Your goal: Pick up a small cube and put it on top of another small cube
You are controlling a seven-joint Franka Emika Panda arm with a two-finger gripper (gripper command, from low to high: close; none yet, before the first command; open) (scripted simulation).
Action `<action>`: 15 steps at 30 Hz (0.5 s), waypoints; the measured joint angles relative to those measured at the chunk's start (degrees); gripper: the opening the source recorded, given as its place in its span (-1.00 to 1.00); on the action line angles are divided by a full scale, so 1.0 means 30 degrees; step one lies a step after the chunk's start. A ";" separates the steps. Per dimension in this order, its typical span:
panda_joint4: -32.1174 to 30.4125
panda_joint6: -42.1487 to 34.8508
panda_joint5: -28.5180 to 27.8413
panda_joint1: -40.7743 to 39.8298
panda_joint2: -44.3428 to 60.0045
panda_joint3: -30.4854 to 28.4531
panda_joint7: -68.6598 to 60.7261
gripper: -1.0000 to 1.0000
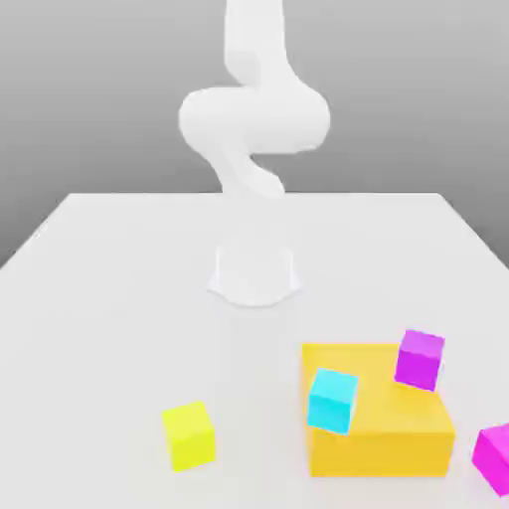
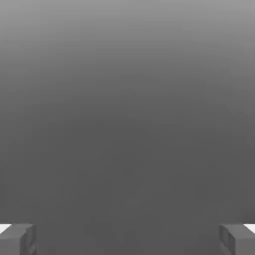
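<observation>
My hand (image 2: 127, 239) is spread wide, its two grey fingertips (image 2: 17, 239) far apart with nothing between them. No lettering or labels on anything I can see.

On the white counter (image 1: 119, 278) sits a large flat orange block (image 1: 383, 423); I place everything from it. A small cyan cube (image 1: 332, 400) sits on top of it toward the exterior view's left. One small magenta cube (image 1: 420, 359) perches tilted on its far corner; a second magenta cube (image 1: 494, 455) lies just beside it, at the exterior view's right edge. One small yellow cube (image 1: 188, 434) stands apart on the cyan side.

Four small cubes, one block. Broad bare counter runs from the block to my white arm's base (image 1: 254, 270).
</observation>
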 joint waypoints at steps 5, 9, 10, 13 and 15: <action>0.0182 0.0794 0.1400 0.2778 0.3548 -0.1015 -0.4525 0.00; 0.0329 0.1388 0.2522 0.4594 0.6315 -0.1441 -0.8054 0.00; 0.0362 0.1548 0.2777 0.5002 0.7005 -0.1494 -0.8912 0.00; 0.0475 0.1988 0.3497 0.6008 0.9068 -0.1419 -1.1473 0.00; 0.0543 0.2303 0.3850 0.6535 1.0426 -0.1218 -1.3088 0.00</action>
